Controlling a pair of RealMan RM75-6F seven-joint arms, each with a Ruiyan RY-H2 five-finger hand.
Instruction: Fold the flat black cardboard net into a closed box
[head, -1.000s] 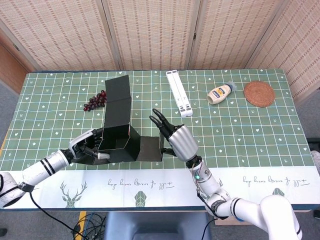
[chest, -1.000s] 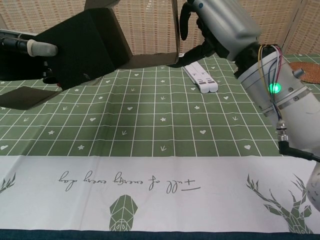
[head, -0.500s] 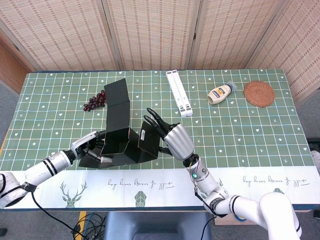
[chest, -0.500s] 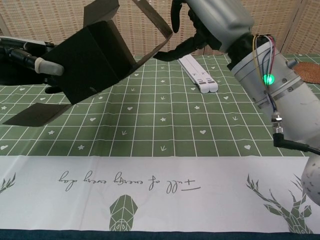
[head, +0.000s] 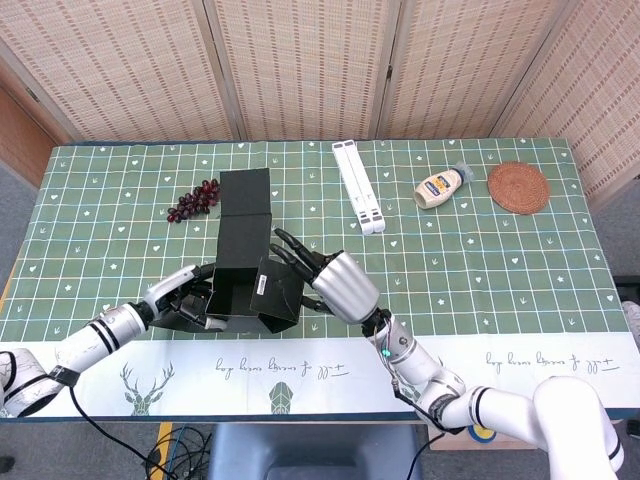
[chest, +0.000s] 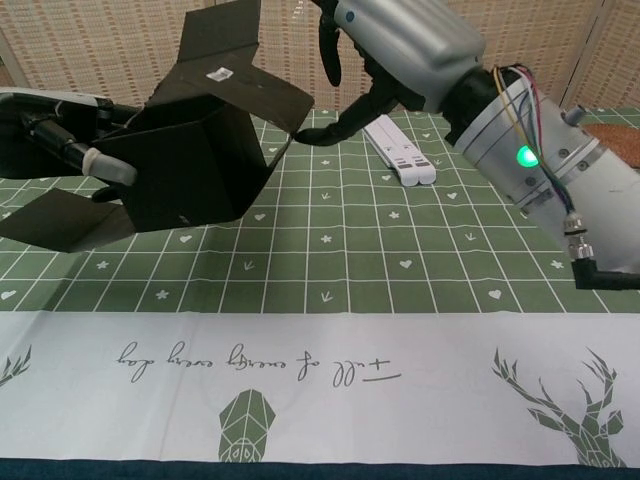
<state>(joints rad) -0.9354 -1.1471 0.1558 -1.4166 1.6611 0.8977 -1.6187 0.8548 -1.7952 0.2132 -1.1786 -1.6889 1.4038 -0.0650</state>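
The black cardboard box (head: 243, 268) is partly folded and held tilted above the green tablecloth, its open side facing up. Its long lid panel (head: 246, 192) stretches toward the far side. My left hand (head: 187, 299) grips the box's left wall from outside, seen in the chest view as my left hand (chest: 62, 140) on the box (chest: 185, 175). My right hand (head: 332, 283) has its fingers spread and presses the right side flap (head: 274, 292), which bears a small white label, in over the opening. From the chest camera, my right hand (chest: 392, 48) touches that flap (chest: 250, 92) at its edge.
A bunch of dark grapes (head: 191, 200) lies just left of the lid panel. A long white folded stand (head: 358, 186), a mayonnaise bottle (head: 440, 186) and a round woven coaster (head: 518, 187) sit at the far right. A white printed strip (head: 300, 365) runs along the near table edge.
The right flap has swung from sticking out to the right in the air to folded in over the box opening, pushed by my right hand moving left. The box has tipped and the lid panel straightened.
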